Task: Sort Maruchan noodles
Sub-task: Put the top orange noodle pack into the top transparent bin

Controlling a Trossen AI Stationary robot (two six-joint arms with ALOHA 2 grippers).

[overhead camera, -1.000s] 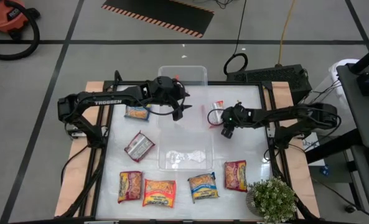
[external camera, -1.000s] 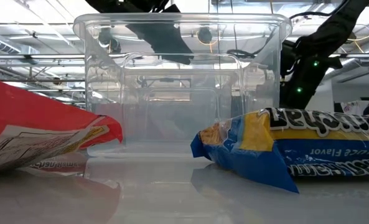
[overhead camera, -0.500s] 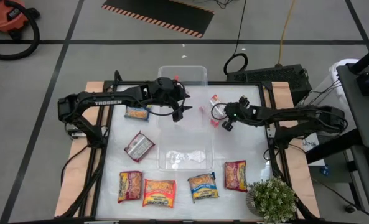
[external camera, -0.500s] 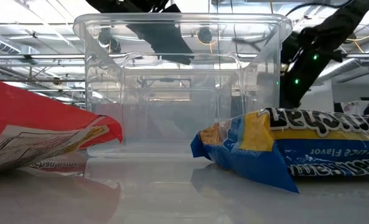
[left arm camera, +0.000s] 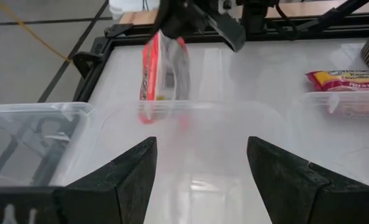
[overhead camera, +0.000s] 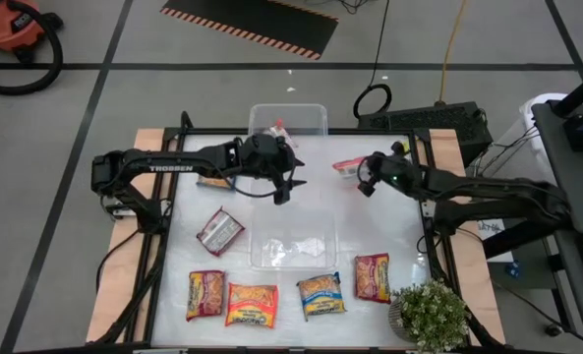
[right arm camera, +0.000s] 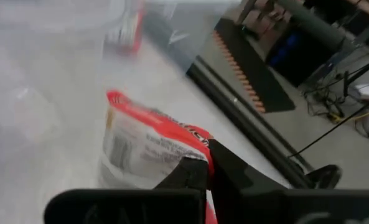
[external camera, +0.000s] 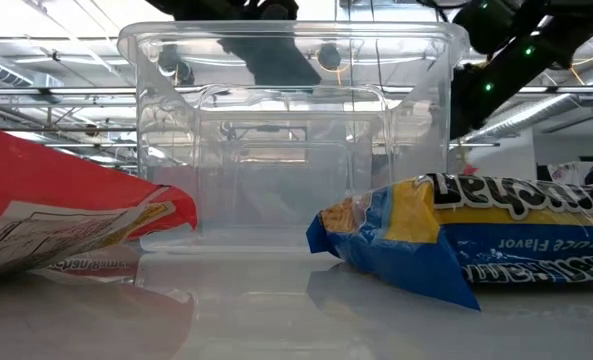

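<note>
My right gripper [overhead camera: 362, 175] is shut on a red-white noodle packet [overhead camera: 347, 165] at the table's far right; it also shows in the right wrist view [right arm camera: 147, 146]. My left gripper [overhead camera: 283, 190] is open and empty between the far clear bin [overhead camera: 291, 110] and the near clear bin [overhead camera: 322, 258]. A red-white packet [overhead camera: 274, 129] lies in the far bin. A silver-red packet [overhead camera: 219, 230] lies flat at mid-left. Orange-yellow [overhead camera: 204, 294], red-yellow [overhead camera: 252, 305], blue-yellow [overhead camera: 321, 294] and red [overhead camera: 372, 276] packets lie flat along the near edge. One packet [overhead camera: 215, 180] lies partly under the left arm. My right gripper pinches the packet's upper end [left arm camera: 167, 38] between its two fingers, which come from above. The packet hangs upright below the fingers [right arm camera: 193, 171]. Its lower end [left arm camera: 152, 98] is near the table, and the bin rim in front hides whether it is clear.
A potted plant [overhead camera: 429, 315] stands at the near right corner. The near bin's wall [external camera: 286, 130] fills the low view, with a red packet [external camera: 66, 215] and a blue-yellow packet [external camera: 476, 240] in front. Bare table lies between the bins and at the right.
My right gripper has gone up and toward the table's far right with the red-white packet, which has come up off the table and now hangs on end. My left gripper has shifted a little toward the near edge and stays open.
</note>
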